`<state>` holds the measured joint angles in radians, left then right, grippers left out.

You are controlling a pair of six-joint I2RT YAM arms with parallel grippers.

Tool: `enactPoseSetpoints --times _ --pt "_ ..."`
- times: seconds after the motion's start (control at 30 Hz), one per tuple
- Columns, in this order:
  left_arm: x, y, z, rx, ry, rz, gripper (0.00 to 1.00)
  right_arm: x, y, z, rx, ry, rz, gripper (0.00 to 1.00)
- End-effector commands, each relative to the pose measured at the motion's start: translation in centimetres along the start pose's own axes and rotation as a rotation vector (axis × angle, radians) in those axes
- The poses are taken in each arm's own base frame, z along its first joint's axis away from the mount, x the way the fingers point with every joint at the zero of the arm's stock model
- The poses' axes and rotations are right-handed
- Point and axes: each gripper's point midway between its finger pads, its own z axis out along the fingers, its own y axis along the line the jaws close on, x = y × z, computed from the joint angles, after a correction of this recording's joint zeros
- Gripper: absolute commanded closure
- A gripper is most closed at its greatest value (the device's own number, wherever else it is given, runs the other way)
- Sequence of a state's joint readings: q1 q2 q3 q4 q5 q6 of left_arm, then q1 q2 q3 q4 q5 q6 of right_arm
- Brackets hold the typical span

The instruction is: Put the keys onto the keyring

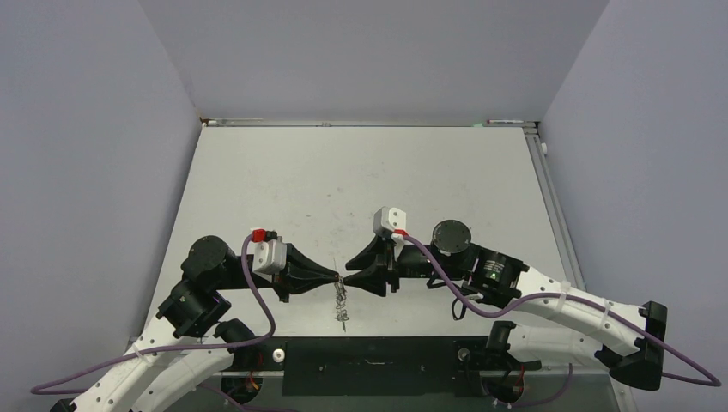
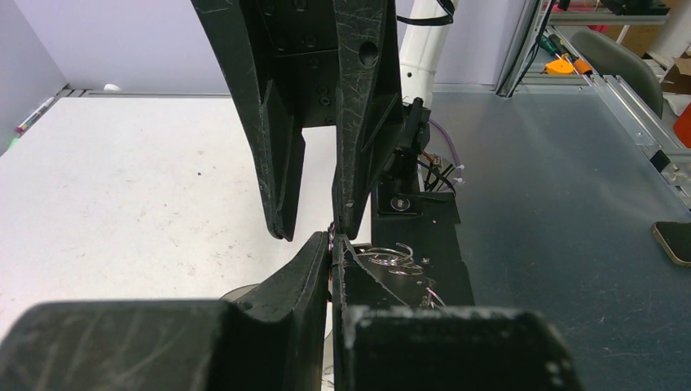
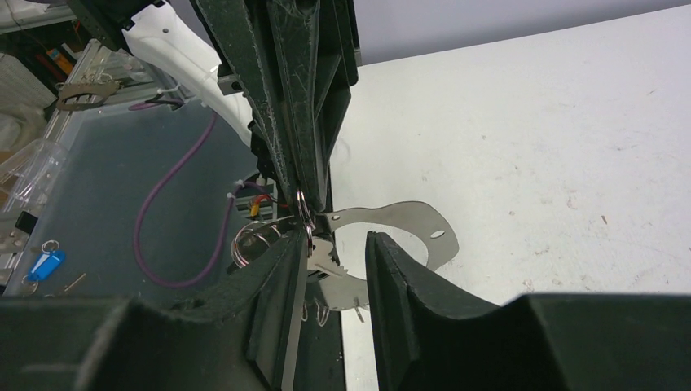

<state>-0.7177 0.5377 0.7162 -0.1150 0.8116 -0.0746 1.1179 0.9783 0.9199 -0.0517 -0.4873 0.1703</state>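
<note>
Arms meet nose to nose near the front edge of the white, scuffed table (image 1: 343,180) in the overhead view. The left gripper (image 1: 337,277) has its black fingers pressed together on the top of the keyring (image 1: 342,302). From that pinch the keyring's silver bits hang in a thin line, long axis pointing back toward the arm bases. The right gripper (image 1: 347,269) faces it from the other side with its two tapered fingers apart, one either side of the left tip. From the left wrist I see my own scratched, matte black fingers (image 2: 310,261) closed on a sliver of ring, and the right gripper's fingers come down from above with a clear gap between them. Thin silver wire loops (image 2: 393,254) show just past the tips, over a black plate (image 2: 432,220). From the right wrist, the ring is clamped edge-on in the left fingertips, and a small plain silver key (image 3: 322,254) hangs from it, head up and blade down. The key lies against one of my right fingers (image 3: 277,277) and stands clear of the other. Behind it curves the flat, pale grey strap (image 3: 407,218), with a small hole near its end. A purple cable (image 3: 155,212) and a blue tag (image 3: 41,265) lie off to the side.
</note>
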Motion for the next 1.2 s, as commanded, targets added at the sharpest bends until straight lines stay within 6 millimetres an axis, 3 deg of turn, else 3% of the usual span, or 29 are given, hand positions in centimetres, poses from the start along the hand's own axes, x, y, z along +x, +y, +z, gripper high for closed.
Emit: enactPoseSetpoints --times 0.0,0.47,1.17 --pt "-2.1 0.0 -0.1 -0.003 -0.062 0.059 1.0 -1.4 0.5 0.1 -0.048 -0.061 -0.018 0.68" --pt "-2.0 0.0 -0.1 -0.005 -0.06 0.059 1.0 -1.3 1.0 -0.1 -0.106 -0.071 -0.019 0.95" --pt "-2.3 -0.1 -0.2 -0.001 -0.07 0.064 1.0 -0.2 1.1 0.1 -0.123 -0.102 0.024 0.95"
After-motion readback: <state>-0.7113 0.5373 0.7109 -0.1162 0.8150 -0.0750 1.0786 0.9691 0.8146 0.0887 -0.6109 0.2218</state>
